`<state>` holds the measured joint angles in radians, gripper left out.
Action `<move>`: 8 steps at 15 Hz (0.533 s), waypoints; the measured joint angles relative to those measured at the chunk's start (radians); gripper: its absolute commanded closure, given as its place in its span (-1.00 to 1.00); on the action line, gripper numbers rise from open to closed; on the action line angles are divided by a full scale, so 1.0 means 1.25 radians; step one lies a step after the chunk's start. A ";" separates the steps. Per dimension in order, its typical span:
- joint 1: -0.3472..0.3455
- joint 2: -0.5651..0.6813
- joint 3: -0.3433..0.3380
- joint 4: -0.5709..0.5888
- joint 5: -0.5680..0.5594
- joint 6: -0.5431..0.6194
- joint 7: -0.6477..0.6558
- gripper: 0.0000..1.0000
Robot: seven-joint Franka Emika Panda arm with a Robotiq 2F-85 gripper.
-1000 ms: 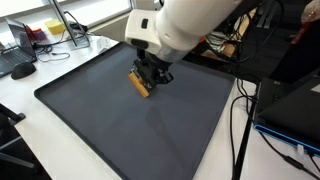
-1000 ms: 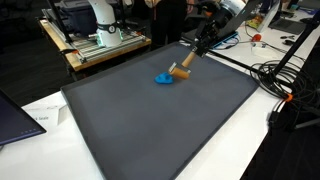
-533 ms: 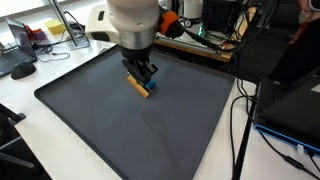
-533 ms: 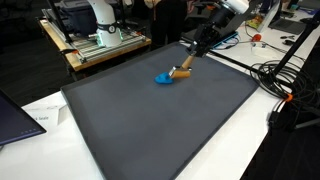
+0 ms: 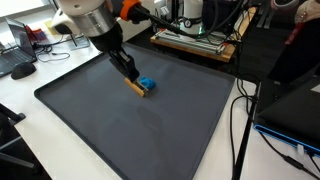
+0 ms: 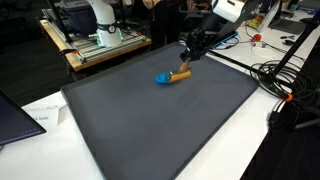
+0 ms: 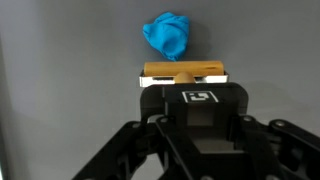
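Wood is what the gripper (image 5: pixel 128 72) grips. In an exterior view its jaws are closed on the handle of a small wooden roller (image 5: pixel 136 87), which slants down to the dark mat (image 5: pixel 120 135). The low end of the roller is beside a blue lump (image 5: pixel 148 84), near the far edge of the mat. Because the hold seems to be on one end only, the roller may turn or slip in the jaws if its low end presses hard on the mat. The white arm (image 5: pixel 85 15) is well above the fingers here (how deep the handle sits does not show).

In an exterior view the gripper (image 6: pixel 190 55) is small and dark against a crowded background, and its jaws are hard to separate from the handle (image 6: pixel 182 73). The blue lump (image 6: pixel 163 77) lies just beside the roller's tip. If it catches under the wood, it may drag over the mat (image 6: pixel 160 125) or bunch up. Whether the two touch, one cannot tell.

In the wrist view the roller (image 7: pixel 185 72) lies crosswise just past the gripper's black body, and the lump (image 7: pixel 167 35) is just beyond it. The fingertips and the upper part of the handle are hidden by the body. The lump is soft in outline (cloth or paper, not clear).
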<state>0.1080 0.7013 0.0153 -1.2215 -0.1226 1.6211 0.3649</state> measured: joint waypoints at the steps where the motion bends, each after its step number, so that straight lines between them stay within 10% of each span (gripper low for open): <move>1: -0.016 0.000 0.000 0.000 0.021 0.006 -0.016 0.57; 8: -0.122 -0.001 0.000 -0.007 0.161 0.064 -0.162 0.57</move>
<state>-0.0440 0.7005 0.0148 -1.2305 0.0785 1.7011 0.1622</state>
